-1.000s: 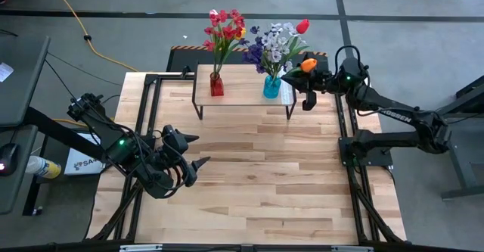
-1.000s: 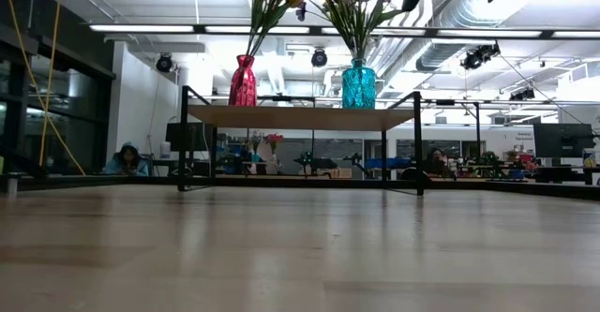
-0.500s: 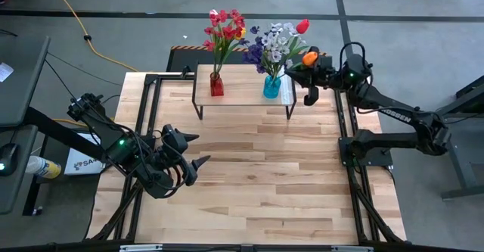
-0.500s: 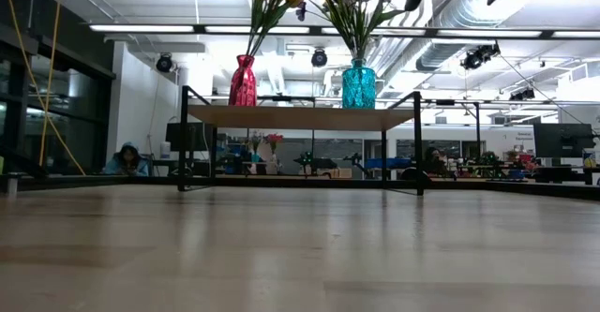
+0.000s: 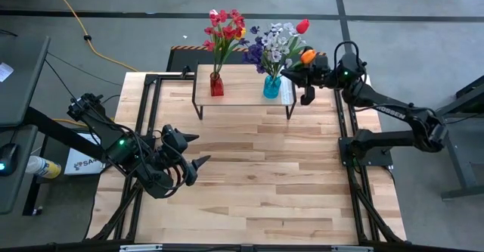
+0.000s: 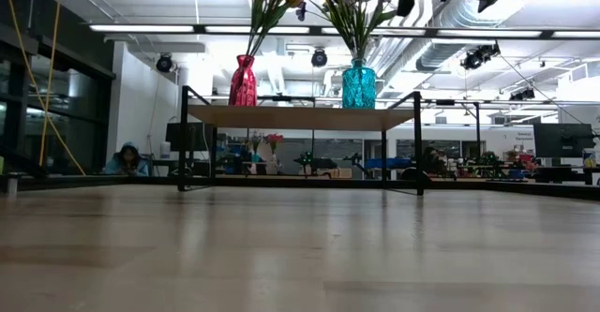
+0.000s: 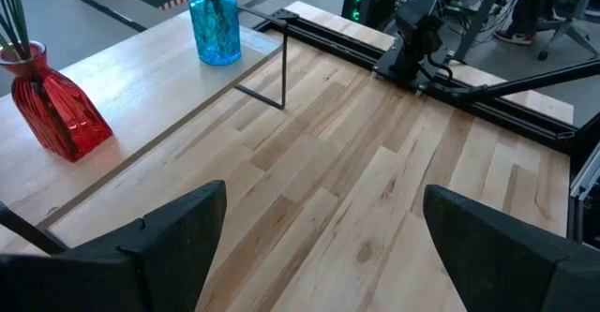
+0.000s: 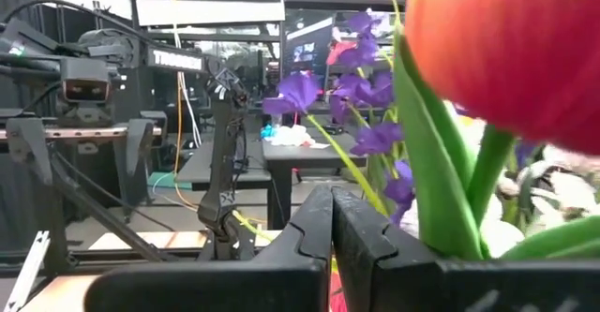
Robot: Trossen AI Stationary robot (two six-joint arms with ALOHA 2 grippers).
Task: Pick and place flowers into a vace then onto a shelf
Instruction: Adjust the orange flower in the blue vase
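Light wooden slats form the tabletop (image 5: 257, 176) — black rails frame it. Near the front left edge, the left gripper (image 5: 195, 152) hovers, fingers spread, holding nothing. Toward the rear, the shelf (image 5: 242, 93) carries a red glass vase (image 5: 217, 84) and a blue glass vase (image 5: 271, 86), both holding flowers (image 5: 274, 46). Just beside the blue vase, the right gripper (image 5: 302, 69) is clenched on an orange tulip (image 5: 308, 56). Beyond — grey concrete floor, yellow cable. White lettering on the right arm reads roughly "TROSSEN".
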